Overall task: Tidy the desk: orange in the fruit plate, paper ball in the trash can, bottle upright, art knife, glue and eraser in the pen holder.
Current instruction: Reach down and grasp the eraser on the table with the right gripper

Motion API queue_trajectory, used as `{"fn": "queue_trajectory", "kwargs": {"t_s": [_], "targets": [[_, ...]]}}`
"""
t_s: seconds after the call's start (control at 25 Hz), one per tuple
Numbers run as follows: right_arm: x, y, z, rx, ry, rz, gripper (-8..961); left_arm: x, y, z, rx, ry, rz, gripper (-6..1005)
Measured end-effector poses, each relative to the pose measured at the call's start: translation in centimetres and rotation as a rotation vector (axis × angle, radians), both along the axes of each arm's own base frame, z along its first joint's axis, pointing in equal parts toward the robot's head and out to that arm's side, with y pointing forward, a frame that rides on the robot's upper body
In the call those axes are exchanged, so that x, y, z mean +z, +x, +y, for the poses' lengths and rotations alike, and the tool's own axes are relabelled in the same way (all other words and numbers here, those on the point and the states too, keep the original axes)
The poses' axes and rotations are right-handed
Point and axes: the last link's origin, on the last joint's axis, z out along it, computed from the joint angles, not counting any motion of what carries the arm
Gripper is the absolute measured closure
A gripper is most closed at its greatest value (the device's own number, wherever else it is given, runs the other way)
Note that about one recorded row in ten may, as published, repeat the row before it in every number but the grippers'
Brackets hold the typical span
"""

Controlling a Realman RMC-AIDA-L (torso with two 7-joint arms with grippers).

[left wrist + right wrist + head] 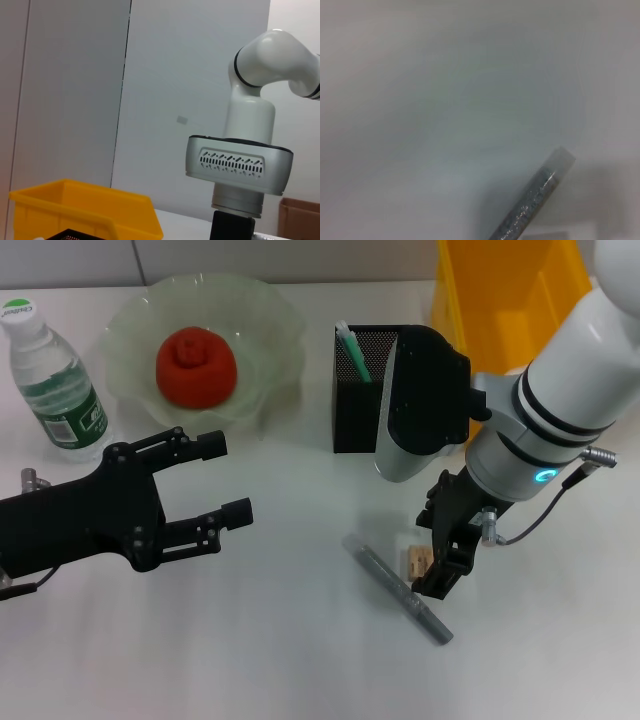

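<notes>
The small tan eraser (418, 560) lies on the white table next to the grey art knife (398, 588), whose end also shows in the right wrist view (535, 205). My right gripper (432, 558) is low at the table, open, with its jaws on either side of the eraser. The black mesh pen holder (362, 400) holds the green-and-white glue stick (352, 350). The orange (195, 365) sits in the green glass fruit plate (265, 325). The bottle (55, 380) stands upright at the far left. My left gripper (232, 478) is open and empty at the left. No paper ball or trash can is in view.
A yellow bin (500, 300) stands at the back right behind the pen holder; it also shows in the left wrist view (85, 210). My right arm's white forearm (560, 410) reaches over the table's right side. A brown box (300, 220) shows far off.
</notes>
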Motion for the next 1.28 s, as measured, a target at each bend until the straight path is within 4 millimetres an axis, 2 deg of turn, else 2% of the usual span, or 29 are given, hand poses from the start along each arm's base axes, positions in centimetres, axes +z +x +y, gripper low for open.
{"fn": "queue_trajectory", "kwargs": {"t_s": [0.24,0.36,0.56,1.0,1.28], "targets": [[-0.03,0.01,0.09,0.001,0.005,0.003,120,-0.01,-0.03,-0.04,0.001,0.0,0.0,213],[-0.06,0.05,0.11,0.002,0.006,0.003,169,-0.04,-0.01,-0.05,0.001,-0.001,-0.001,213],[-0.27,0.3,0.09,0.002,0.005,-0.004,347,-0.05,0.02,-0.04,0.0,-0.001,-0.001,213],[-0.71,0.48,-0.07,0.015,-0.003,-0.017,466,-0.08,0.07,-0.02,-0.001,-0.001,-0.003,213],[-0.73,0.32,-0.02,0.02,-0.005,-0.017,472,-0.11,0.08,-0.02,-0.001,-0.002,-0.003,213]]}}
